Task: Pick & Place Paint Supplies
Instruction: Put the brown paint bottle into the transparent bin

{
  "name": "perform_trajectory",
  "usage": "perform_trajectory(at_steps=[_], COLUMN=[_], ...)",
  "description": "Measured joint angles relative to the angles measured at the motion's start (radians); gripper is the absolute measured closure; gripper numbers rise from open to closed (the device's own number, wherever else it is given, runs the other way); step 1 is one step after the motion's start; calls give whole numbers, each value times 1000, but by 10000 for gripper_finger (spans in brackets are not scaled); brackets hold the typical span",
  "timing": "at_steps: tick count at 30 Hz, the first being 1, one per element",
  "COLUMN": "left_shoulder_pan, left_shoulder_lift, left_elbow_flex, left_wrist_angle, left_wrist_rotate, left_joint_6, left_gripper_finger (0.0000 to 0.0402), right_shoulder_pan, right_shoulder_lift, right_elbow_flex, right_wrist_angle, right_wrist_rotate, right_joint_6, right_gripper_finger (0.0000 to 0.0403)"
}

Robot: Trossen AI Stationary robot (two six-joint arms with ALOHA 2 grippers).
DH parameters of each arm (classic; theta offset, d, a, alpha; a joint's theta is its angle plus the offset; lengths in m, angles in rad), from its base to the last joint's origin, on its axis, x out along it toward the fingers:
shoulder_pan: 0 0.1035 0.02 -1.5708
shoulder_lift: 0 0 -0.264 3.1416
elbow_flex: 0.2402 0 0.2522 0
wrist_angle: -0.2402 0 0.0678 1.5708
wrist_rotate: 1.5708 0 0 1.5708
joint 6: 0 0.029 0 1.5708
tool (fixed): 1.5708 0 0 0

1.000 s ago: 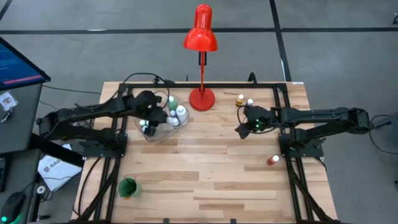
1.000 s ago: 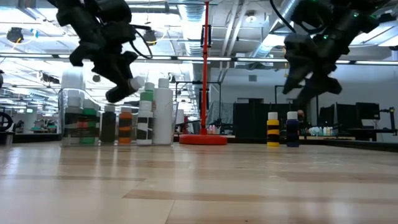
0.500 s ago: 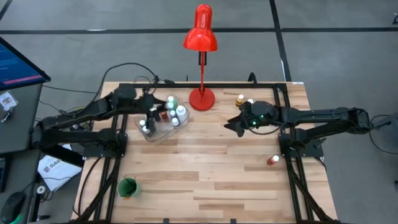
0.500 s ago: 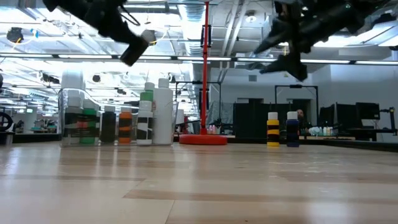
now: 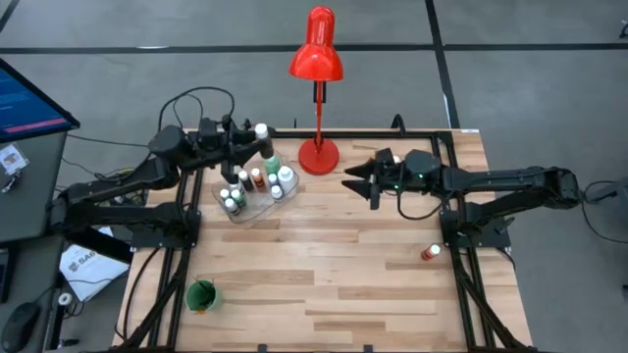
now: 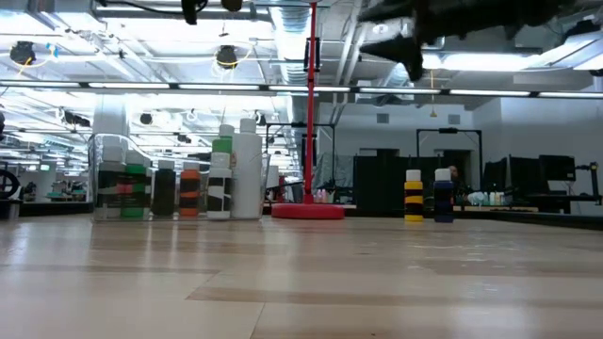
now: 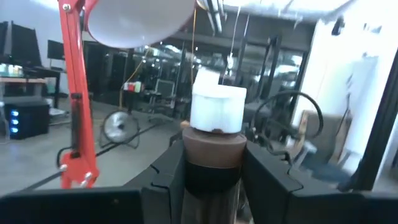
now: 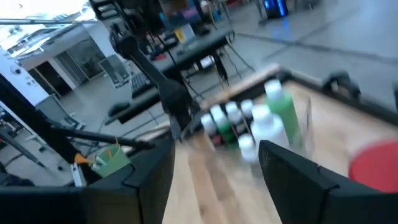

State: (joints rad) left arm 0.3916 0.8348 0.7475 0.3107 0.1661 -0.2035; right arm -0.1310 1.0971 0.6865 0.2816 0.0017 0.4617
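My left gripper (image 5: 251, 142) is raised over the table's far left part, above the clear container (image 5: 257, 203) of paint bottles, and is shut on a brown bottle with a white cap (image 5: 261, 130). In the left wrist view the brown bottle (image 7: 214, 152) stands between the two fingers. My right gripper (image 5: 359, 178) hangs open and empty in the air right of the lamp base; its open fingers show in the right wrist view (image 8: 214, 186). The container's bottles (image 6: 179, 184) stand upright on their bases. Brush-like handles show in the green cup. My left gripper pinches the brown bottle's body (image 7: 214, 168) between its two fingers, just below the white cap (image 7: 217, 109). The cap end sticks out past the fingertips. The bottle is lifted clear of the container and the table.
The red desk lamp stands on its round base (image 5: 318, 155) at the far edge between the arms. A yellow-and-black bottle (image 6: 413, 196) and a blue one (image 6: 443, 196) stand far right. A red bottle (image 5: 430, 253) sits near the right edge, a green cup (image 5: 201, 294) near left.
My left gripper, holding the brown bottle, has risen from over the container and swung toward the far edge, tipping up from pointing down. My right gripper has risen and moved toward the table's left, toward the lamp base, staying open.
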Motion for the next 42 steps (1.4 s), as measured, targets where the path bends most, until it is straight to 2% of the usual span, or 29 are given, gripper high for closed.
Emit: perform_trajectory(at_steps=[8,13,19,24,30,37,40,42], left_shoulder_pan=[-33,-50,-83,-108,-112,-109,-109,-109], left_shoulder_lift=[112,174,226,257,260,273,275,274], left_elbow_flex=[0,0,0,-1,-1,-1,-1,-1], left_wrist_angle=[215,366,420,460,468,470,477,478], left_wrist_rotate=[0,0,0,0,-4,-16,-18,-18], left_joint_6=[-126,-180,-204,-205,-198,-197,-197,-197], left_gripper_finger=[285,285,285,285,285,285,285,285], right_shoulder_pan=[-1,-22,-55,-68,-68,-66,-66,-70], right_shoulder_lift=[190,293,390,467,527,545,544,537], right_elbow_flex=[220,356,515,628,701,733,732,732], right_wrist_angle=[5,1,-2,-46,-68,-65,-68,-80], right_wrist_rotate=[2,-10,-110,-195,-261,-267,-266,-266], right_joint_6=[-167,-219,-285,-295,-296,-295,-280,-281], right_gripper_finger=[174,150,114,106,106,109,132,161])
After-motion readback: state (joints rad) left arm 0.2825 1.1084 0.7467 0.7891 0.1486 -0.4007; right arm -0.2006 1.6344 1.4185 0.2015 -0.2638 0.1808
